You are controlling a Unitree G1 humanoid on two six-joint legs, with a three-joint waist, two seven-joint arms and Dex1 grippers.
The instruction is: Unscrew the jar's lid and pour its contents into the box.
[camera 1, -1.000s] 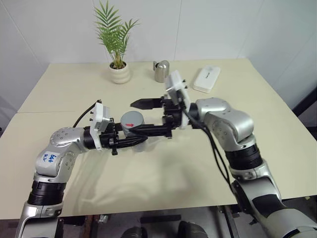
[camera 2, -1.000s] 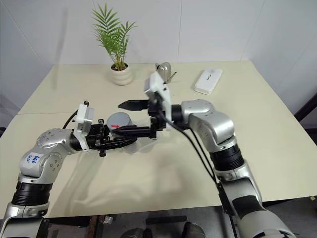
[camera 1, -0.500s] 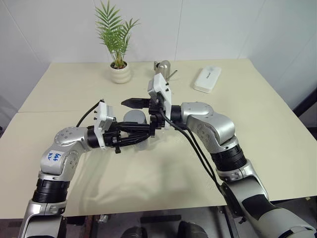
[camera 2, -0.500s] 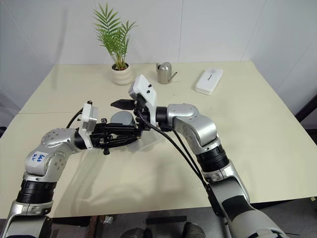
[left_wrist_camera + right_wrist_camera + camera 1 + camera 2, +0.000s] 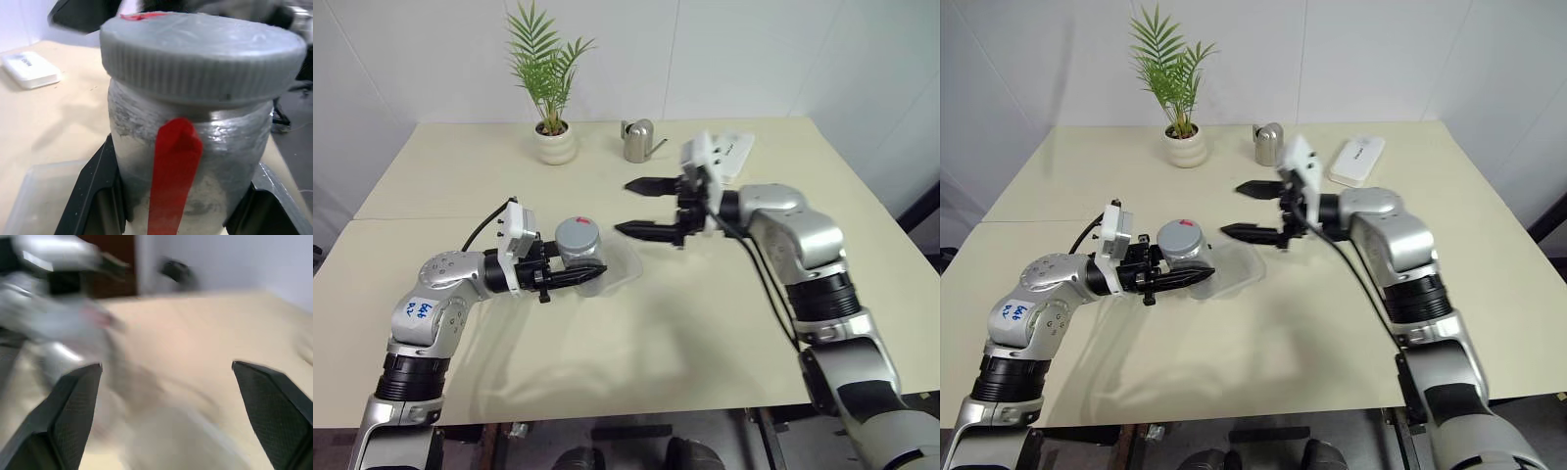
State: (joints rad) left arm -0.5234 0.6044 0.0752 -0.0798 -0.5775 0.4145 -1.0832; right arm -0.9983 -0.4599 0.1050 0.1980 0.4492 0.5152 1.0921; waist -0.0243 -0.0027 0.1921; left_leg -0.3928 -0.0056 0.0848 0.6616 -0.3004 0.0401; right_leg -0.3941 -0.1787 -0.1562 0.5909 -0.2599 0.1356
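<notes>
Grey lid [image 5: 577, 234] is still seated on the jar [image 5: 579, 257], clamped by the left hand [image 5: 570, 277] at centre-left above the box [image 5: 619, 266]; the right hand [image 5: 639, 208], empty and spread wide, has been withdrawn rightward, so unscrewing is judged unfinished.

Bright, even overhead light casts soft shadows on the table [image 5: 607, 352], while the right wrist view is smeared (motion blur throughout).

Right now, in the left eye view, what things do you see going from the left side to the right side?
Left gripper → jar with its lid still on → box → right gripper, jaws wide open with nothing held. At the back of the table: potted plant → watering can → white case.
</notes>
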